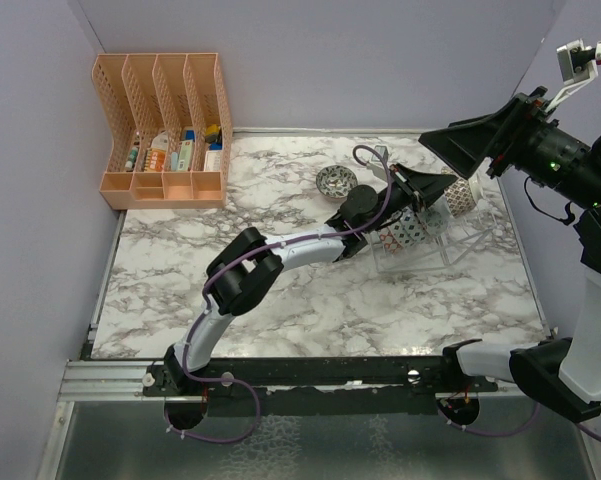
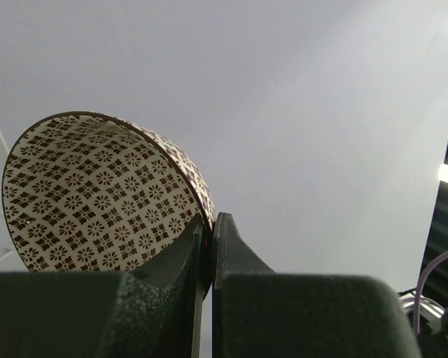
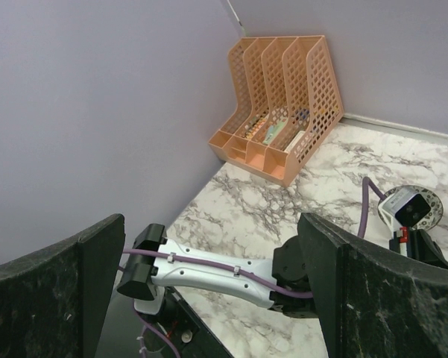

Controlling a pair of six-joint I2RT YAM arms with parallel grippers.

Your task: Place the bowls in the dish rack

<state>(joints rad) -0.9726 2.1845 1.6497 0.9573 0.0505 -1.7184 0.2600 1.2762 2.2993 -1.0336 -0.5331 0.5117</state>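
Top external view: found the clear dish rack (image 1: 450, 245) on the marble table (image 1: 280, 290), well to the right of the orange file organizer (image 1: 165, 130) and nearer the arm bases. Saw the left arm (image 1: 280, 250) stretched from its base away from the organizer, with the left gripper (image 1: 450, 190) over the rack's far part. Caught a brown-patterned bowl (image 1: 463, 197) at its fingertips, tipped on its side just above the rack. Noted a second bowl (image 1: 405, 233) standing on edge in the end of the rack closest to the organizer, under the left wrist. Spotted a grey-blue bowl (image 1: 336, 181) sitting upright on the marble between the organizer and the rack, apart from both. Found the right gripper (image 1: 460, 140) raised high on the side farthest from the organizer, touching nothing; could not tell its jaw spacing from this angle.

Left wrist view: showed the left gripper (image 2: 209, 227) with jaws pinching the rim of the brown-patterned bowl (image 2: 97, 194), one finger inside and one outside. Showed the bowl tilted on edge, its white inside covered with small brown flower shapes and turned toward the lens, against plain pale wall.

Right wrist view: showed the right gripper (image 3: 209, 246) with jaws spread wide, holding nothing. Looked down past them onto the left arm (image 3: 209, 276), the marble table (image 3: 320, 171) and the file organizer (image 3: 279, 104) in the far corner. Caught the grey-blue bowl (image 3: 428, 205) right of the organizer and nearer the lens, partly hidden behind the left wrist.
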